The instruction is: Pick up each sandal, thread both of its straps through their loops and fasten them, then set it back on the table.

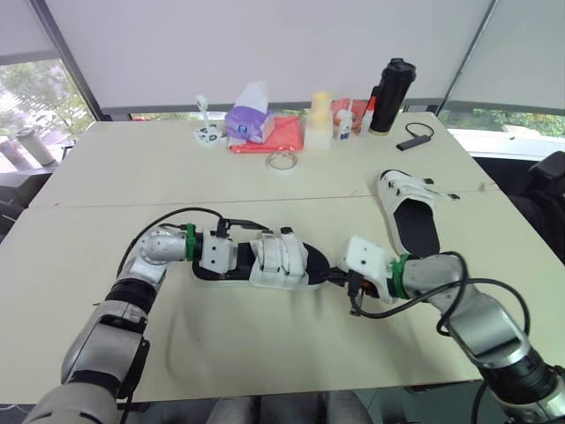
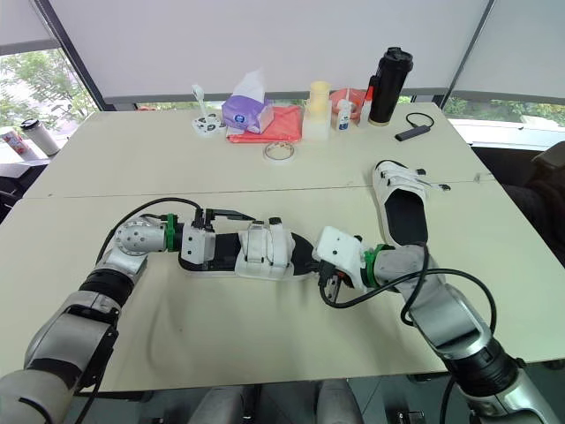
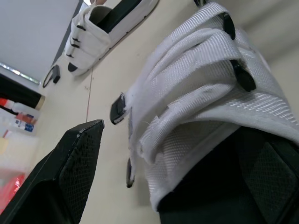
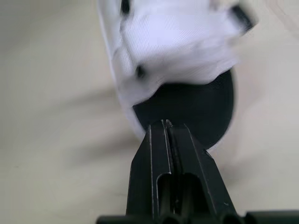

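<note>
A white-strapped sandal with a black footbed (image 1: 278,261) lies flat on the near table, between my two grippers. My left gripper (image 1: 250,250) is at its heel end and is open. One finger (image 3: 70,177) stands clear of the straps (image 3: 205,88), and the other lies along the sole. My right gripper (image 4: 166,125) is shut, its tips touching the sandal's black toe end (image 4: 196,107). A second sandal (image 1: 408,210) lies farther back on the right of the table.
Along the table's far edge are a purple tissue pack (image 1: 250,119), a red cloth (image 1: 284,134), a tape roll (image 1: 282,161), a yellow cup (image 1: 320,119), small bottles (image 1: 345,124), a black flask (image 1: 391,95) and a small black device (image 1: 415,137).
</note>
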Tool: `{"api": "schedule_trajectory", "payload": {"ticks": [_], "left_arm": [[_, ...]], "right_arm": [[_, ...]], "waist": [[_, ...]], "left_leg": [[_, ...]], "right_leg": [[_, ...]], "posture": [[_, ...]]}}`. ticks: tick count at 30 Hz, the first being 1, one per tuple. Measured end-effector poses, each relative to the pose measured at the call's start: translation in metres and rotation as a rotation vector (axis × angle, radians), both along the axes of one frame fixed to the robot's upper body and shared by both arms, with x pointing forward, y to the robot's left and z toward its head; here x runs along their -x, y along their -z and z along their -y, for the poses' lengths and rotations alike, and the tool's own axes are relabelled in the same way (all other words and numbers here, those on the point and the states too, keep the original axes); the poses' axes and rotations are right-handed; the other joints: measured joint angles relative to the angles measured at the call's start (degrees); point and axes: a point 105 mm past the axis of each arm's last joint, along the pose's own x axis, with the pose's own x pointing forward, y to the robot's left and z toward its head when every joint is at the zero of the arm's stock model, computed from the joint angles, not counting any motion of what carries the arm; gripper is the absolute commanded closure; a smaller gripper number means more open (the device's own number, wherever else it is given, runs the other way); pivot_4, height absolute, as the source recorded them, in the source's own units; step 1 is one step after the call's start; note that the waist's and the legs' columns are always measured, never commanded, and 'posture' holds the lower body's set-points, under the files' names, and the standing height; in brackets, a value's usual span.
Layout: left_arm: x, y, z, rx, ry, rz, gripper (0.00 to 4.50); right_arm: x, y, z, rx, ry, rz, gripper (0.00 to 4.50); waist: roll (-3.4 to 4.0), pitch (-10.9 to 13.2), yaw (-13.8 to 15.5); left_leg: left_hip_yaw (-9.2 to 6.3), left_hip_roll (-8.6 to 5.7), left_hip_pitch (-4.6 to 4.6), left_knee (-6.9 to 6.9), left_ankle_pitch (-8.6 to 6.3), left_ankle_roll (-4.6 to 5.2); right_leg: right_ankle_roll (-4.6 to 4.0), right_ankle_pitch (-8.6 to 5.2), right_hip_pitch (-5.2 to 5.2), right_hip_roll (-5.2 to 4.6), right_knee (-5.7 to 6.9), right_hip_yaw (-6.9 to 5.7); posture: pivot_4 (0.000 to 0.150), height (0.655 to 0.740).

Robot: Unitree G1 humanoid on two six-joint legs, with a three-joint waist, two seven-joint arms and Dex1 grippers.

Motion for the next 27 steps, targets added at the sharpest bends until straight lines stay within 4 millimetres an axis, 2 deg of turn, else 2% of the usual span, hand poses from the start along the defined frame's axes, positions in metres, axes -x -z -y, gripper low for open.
{"api": "schedule_trajectory", "payload": {"ticks": [3, 4, 8, 13, 16, 20, 24, 27], "left_arm": [[0.002, -0.003, 0.006, 0.008, 0.038, 0.047, 0.06], [0.004, -0.003, 0.010, 0.015, 0.054, 0.051, 0.06], [0.012, -0.001, 0.023, 0.038, 0.116, 0.090, 0.06], [0.014, -0.005, 0.034, 0.018, 0.180, 0.166, 0.06], [0.015, -0.001, 0.037, 0.016, 0.189, 0.179, 0.82], [0.016, 0.009, 0.040, -0.009, 0.186, 0.158, 2.70], [0.012, 0.007, 0.041, -0.011, 0.169, 0.192, 4.47], [0.008, 0.007, 0.042, -0.017, 0.141, 0.224, 4.47]], "right_arm": [[0.019, -0.032, 0.001, -0.071, -0.045, 0.021, 4.50], [0.025, -0.036, 0.002, -0.079, -0.056, 0.007, 4.50], [0.036, -0.039, 0.001, -0.090, -0.077, -0.032, 4.50], [0.036, -0.037, 0.004, -0.077, -0.051, -0.039, 4.50], [0.036, -0.033, 0.006, -0.073, -0.036, -0.046, 4.50], [0.036, -0.030, 0.010, -0.059, -0.017, -0.033, 4.50], [0.035, -0.030, 0.013, -0.045, -0.002, -0.012, 4.50], [0.034, -0.031, 0.013, -0.043, 0.009, 0.001, 4.50]], "waist": [[-0.02, 0.0, 0.1], [-0.02, 0.0, 0.2], [-0.04, 0.0, 0.1], [-0.05, 0.0, 0.1], [-0.06, 0.0, 0.1], [-0.10, 0.0, 0.2], [-0.11, 0.1, 0.2], [-0.10, 0.1, 0.2]], "left_leg": [[-0.01, -0.01, 0.00, 0.01, -0.01, 0.01], [-0.01, -0.01, 0.00, 0.01, -0.01, 0.01], [0.01, 0.00, 0.00, 0.05, -0.01, 0.02], [0.06, -0.02, -0.01, 0.07, -0.01, 0.02], [0.06, -0.03, -0.02, 0.08, -0.01, 0.02], [0.05, -0.04, -0.02, 0.14, -0.01, 0.02], [0.05, -0.03, -0.03, 0.25, -0.02, 0.04], [0.05, -0.02, -0.02, 0.32, -0.02, 0.04]], "right_leg": [[0.01, 0.00, 0.06, 0.00, -0.04, -0.04], [0.01, 0.00, 0.07, -0.01, -0.04, -0.05], [0.01, 0.00, 0.06, -0.03, -0.04, -0.05], [0.03, -0.01, 0.05, -0.03, -0.05, -0.05], [0.04, -0.01, 0.05, -0.03, -0.04, -0.06], [0.05, -0.01, 0.08, -0.03, -0.03, -0.09], [0.06, -0.01, 0.14, -0.03, -0.03, -0.10], [0.06, -0.01, 0.18, -0.03, -0.01, -0.11]], "posture": [[0.150, 0.7296], [0.150, 0.7296], [0.150, 0.7296], [0.150, 0.7296], [0.150, 0.7296], [0.150, 0.7296], [0.150, 0.7296], [0.150, 0.7296]]}}
